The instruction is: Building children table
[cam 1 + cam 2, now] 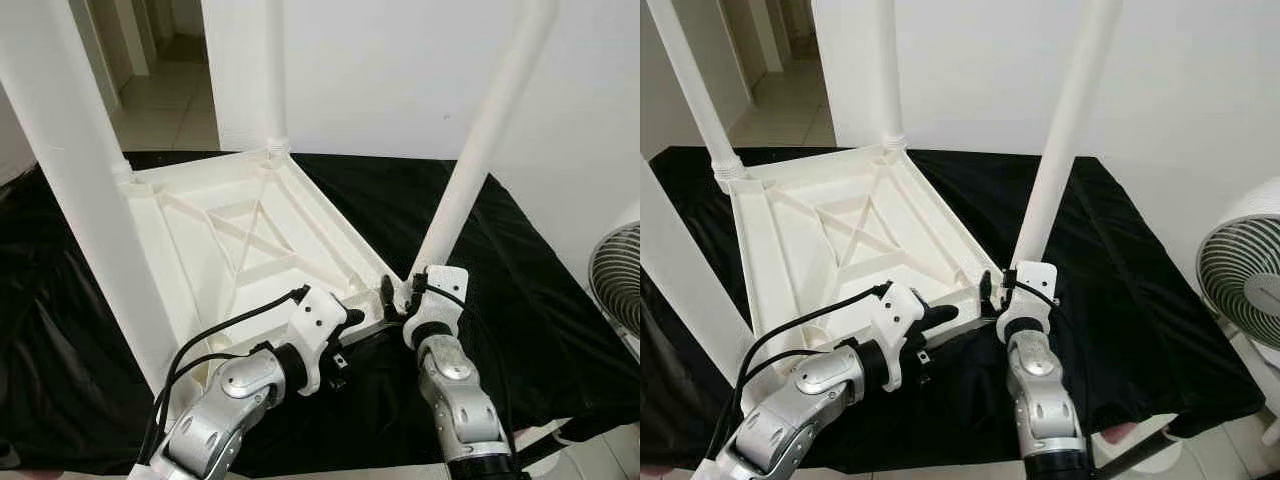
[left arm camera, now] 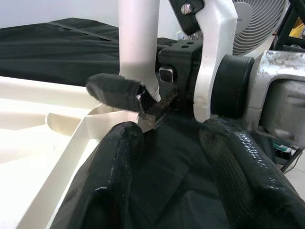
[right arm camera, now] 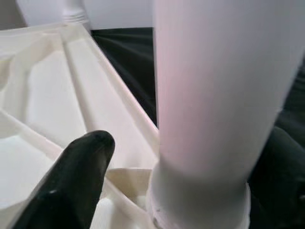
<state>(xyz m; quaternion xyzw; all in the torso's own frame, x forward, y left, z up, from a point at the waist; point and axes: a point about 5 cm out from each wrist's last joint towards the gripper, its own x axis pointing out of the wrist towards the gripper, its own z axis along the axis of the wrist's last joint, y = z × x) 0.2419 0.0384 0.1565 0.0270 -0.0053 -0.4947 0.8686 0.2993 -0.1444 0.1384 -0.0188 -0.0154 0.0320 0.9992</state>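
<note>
A white plastic children's table [image 1: 240, 230] lies upside down on a black cloth [image 1: 520, 290]. Legs stand up from its corners. My right gripper [image 1: 397, 296] is at the base of the near right leg [image 1: 470, 150], where it meets the corner socket. Its fingers straddle that leg, and in the right wrist view a gap shows between one finger [image 3: 71, 186] and the leg [image 3: 219, 95], so it is open. My left gripper [image 1: 345, 330] hovers just beside it, over the table's near edge. It is open, with nothing but cloth between its fingers [image 2: 114, 171].
The near left leg [image 1: 80, 180] rises close by my left arm, and another leg [image 1: 275, 70] stands at the far corner. A white fan [image 1: 1245, 270] stands to the right of the cloth. A white wall is behind, with a hallway [image 1: 170, 90] at the back left.
</note>
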